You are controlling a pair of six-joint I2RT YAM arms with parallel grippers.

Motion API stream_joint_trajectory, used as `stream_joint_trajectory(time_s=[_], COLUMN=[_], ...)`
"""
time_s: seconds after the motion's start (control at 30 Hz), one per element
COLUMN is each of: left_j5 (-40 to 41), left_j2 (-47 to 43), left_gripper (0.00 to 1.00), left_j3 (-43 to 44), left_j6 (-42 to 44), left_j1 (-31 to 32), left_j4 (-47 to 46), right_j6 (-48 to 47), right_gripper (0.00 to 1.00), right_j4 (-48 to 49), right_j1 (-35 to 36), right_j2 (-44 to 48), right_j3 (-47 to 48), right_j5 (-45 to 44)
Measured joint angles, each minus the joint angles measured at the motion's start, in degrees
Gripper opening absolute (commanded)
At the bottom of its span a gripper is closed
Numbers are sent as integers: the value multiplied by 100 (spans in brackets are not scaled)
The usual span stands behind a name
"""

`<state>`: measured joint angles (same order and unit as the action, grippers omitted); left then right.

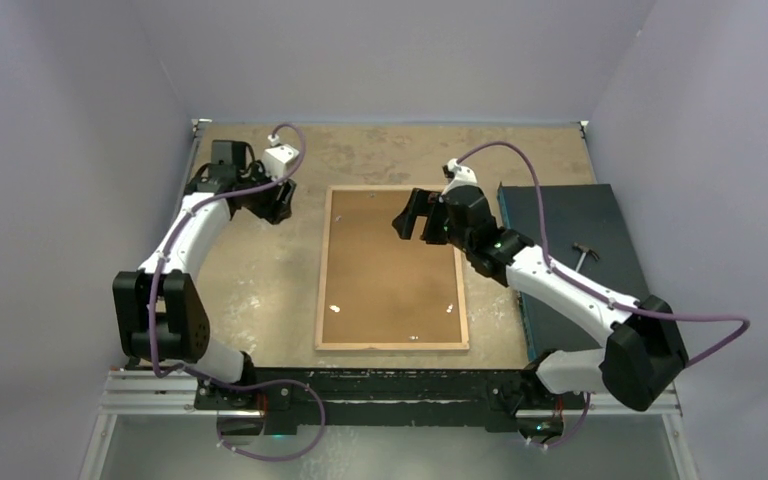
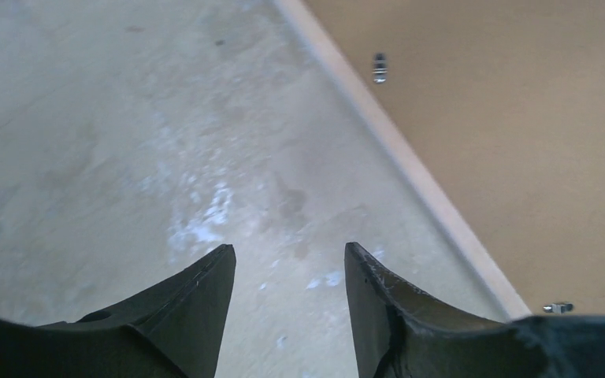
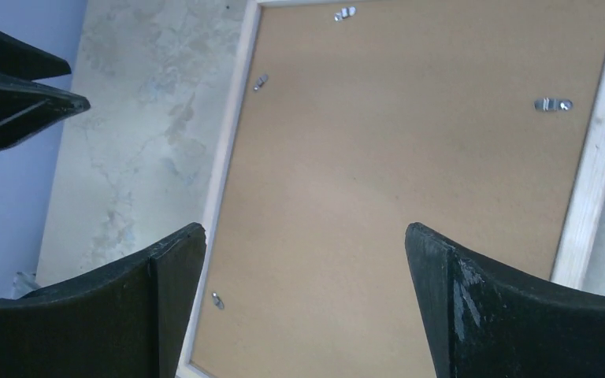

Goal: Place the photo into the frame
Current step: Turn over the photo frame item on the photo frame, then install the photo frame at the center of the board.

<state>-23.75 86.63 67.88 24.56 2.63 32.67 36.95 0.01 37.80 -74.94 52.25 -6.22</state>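
A thin-railed, light-wood picture frame (image 1: 322, 270) lies back-up mid-table (image 1: 250, 280), ready for loading from behind. A plain brown backing board (image 1: 390, 270) fills the frame. The photo is out of sight, perhaps beneath the board. The left claw (image 1: 279, 208) hovers off the frame's far left corner, fingers apart, empty. The right claw (image 1: 409, 216) hangs over the frame's far right part, wide apart and empty, likely placed for the small metal clips (image 3: 553, 104).

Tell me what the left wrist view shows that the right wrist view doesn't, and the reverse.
Left wrist only: the left tool up close, open. Right wrist only: the right tool, open wide; the purple wall; two opposite rails of the frame. Both: the table, the frame lying back up, its brown backing board and metal clips.
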Motion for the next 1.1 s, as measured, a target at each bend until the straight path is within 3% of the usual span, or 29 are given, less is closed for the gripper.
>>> stream_joint_trajectory(time_s=[0.17,0.23,0.3,0.5,0.73,0.93,1.1], left_j5=[387,584,872,1248,-11,-669,-920], left_j2=[2,-11,-118,-758,146,518,715], left_gripper=[55,76,87,79,78,75,64], left_j3=[339,396,330,-280,-411,-1025,-1161], left_j6=[319,461,584,664,584,435,286], left_j1=[-494,-573,-605,-691,-577,249,772], left_j4=[363,424,315,-118,540,721,625], right_j6=[-48,-4,-11,-74,-24,-37,-59], right_gripper=[99,99,99,92,93,92,87], right_j4=[42,-61,-11,-28,114,946,1528], right_j1=[120,136,146,140,433,1298,1856], right_j2=[-317,-380,-289,-319,-859,-964,-1493], right_j3=[212,166,-13,-184,-306,-378,-363], right_j5=[-61,-24,57,-22,243,793,1058])
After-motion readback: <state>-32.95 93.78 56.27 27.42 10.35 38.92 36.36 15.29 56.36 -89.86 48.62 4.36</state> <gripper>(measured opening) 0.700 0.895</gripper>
